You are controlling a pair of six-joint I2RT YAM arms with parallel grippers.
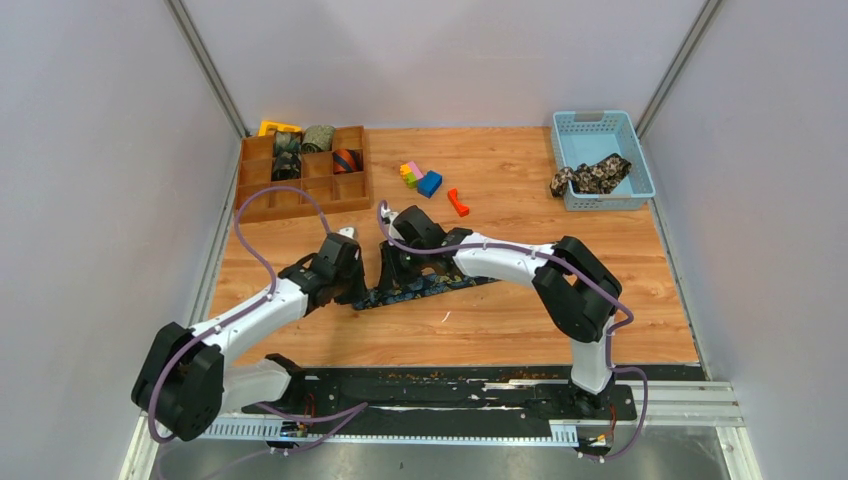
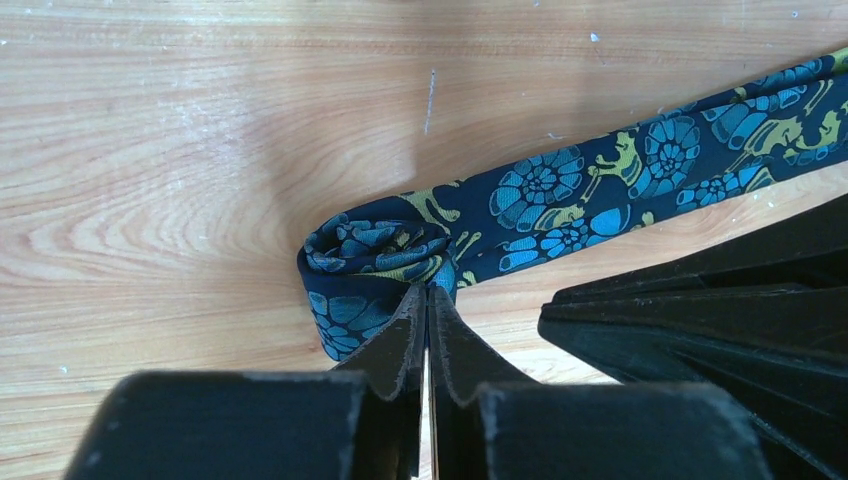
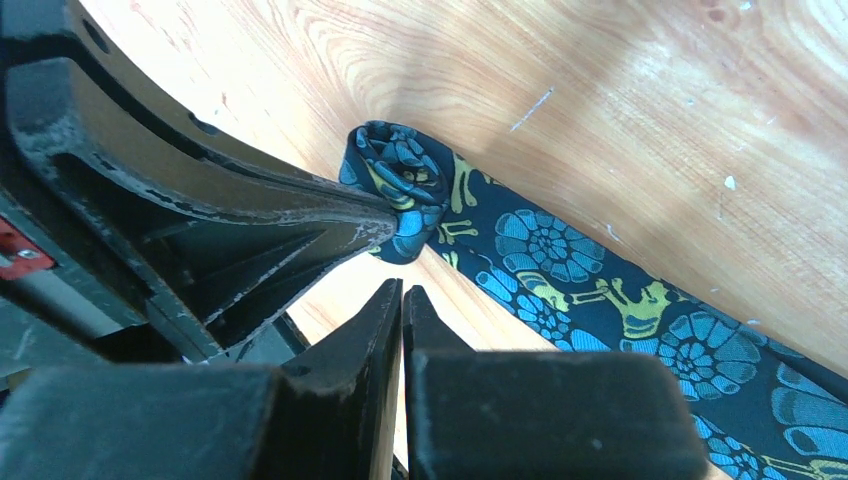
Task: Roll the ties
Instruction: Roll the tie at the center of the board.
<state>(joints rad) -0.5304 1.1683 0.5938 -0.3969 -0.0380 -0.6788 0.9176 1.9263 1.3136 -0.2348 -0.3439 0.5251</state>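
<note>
Overhead: both arms reach in to mid-table (image 1: 520, 320). The left gripper (image 1: 350, 290) and right gripper (image 1: 390, 278) are close together at the left end of a navy paisley tie (image 1: 440, 285) that lies flat and runs off to the right. At the far left is a tray (image 1: 350, 190) with rolled ties (image 1: 318, 138). At the far right is a basket (image 1: 640, 165) with a floral tie (image 1: 590, 175) in it. Blocks (image 1: 428, 182) lie between them.

Left wrist: the tie's end is wound into a small coil (image 2: 375, 250). The left fingers are pressed together, tips nipping the coil's near edge.

Right wrist: the right fingers (image 3: 380, 320) are pressed together, empty, just beside the strip and off the cloth. A left finger's tip is on the coil.
</note>
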